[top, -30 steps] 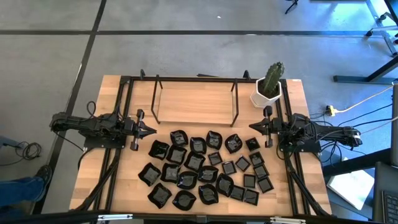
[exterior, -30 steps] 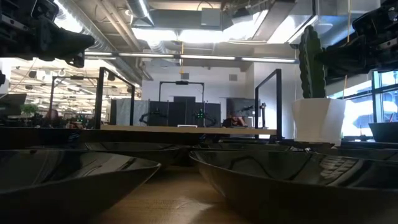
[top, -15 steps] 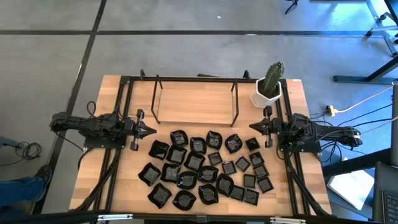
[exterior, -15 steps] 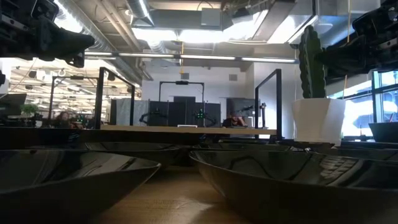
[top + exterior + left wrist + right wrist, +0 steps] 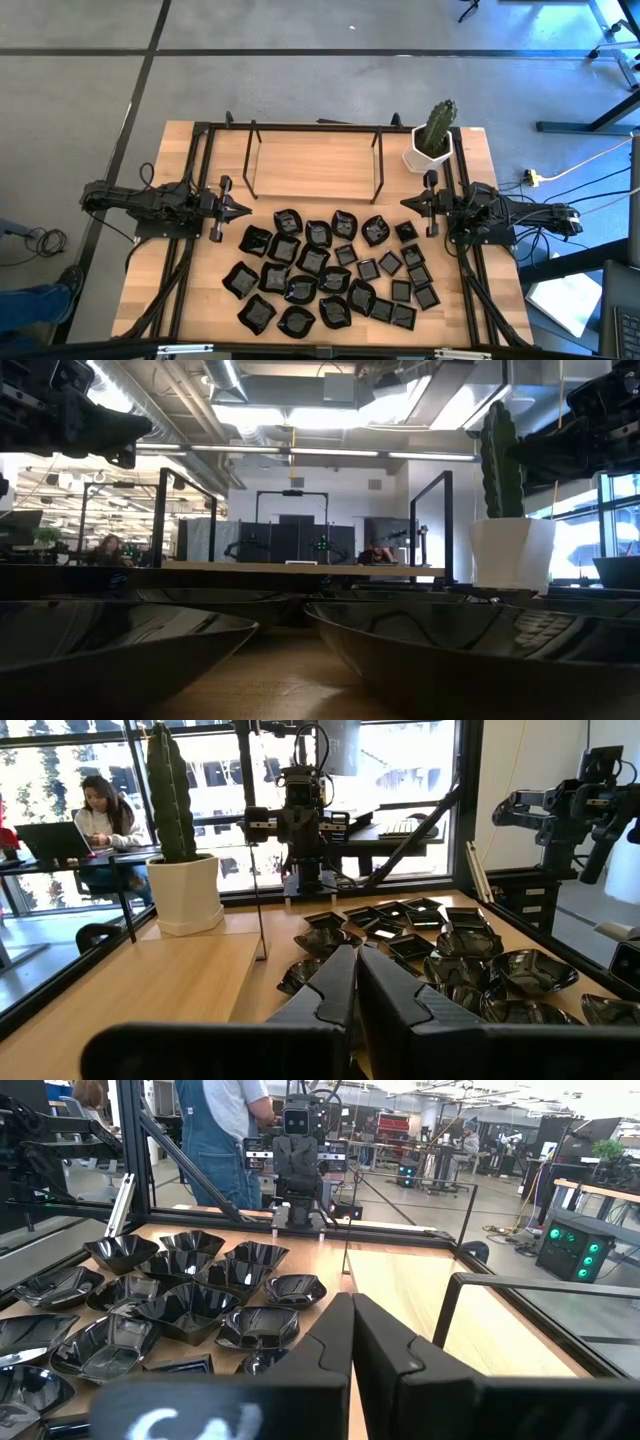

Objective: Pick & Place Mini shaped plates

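Several mini shaped plates [image 5: 325, 270], tiny glossy black dishes both square and wavy-rimmed, lie spread over the middle and near part of the wooden table [image 5: 150, 290]; the wrist views show the plates [image 5: 420, 935] [image 5: 190, 1295] too. My left gripper [image 5: 247, 209] is shut at the table's left, pointing level toward the plates and above the table. My right gripper [image 5: 404, 203] is shut at the table's right, also level and facing the left one. Neither touches anything.
A white pot with a green cactus [image 5: 433, 140] stands at the far right corner. A black-framed wooden shelf [image 5: 315, 165] takes up the far middle. Black frame rails [image 5: 195, 160] run along the table's sides. People show in the room beyond.
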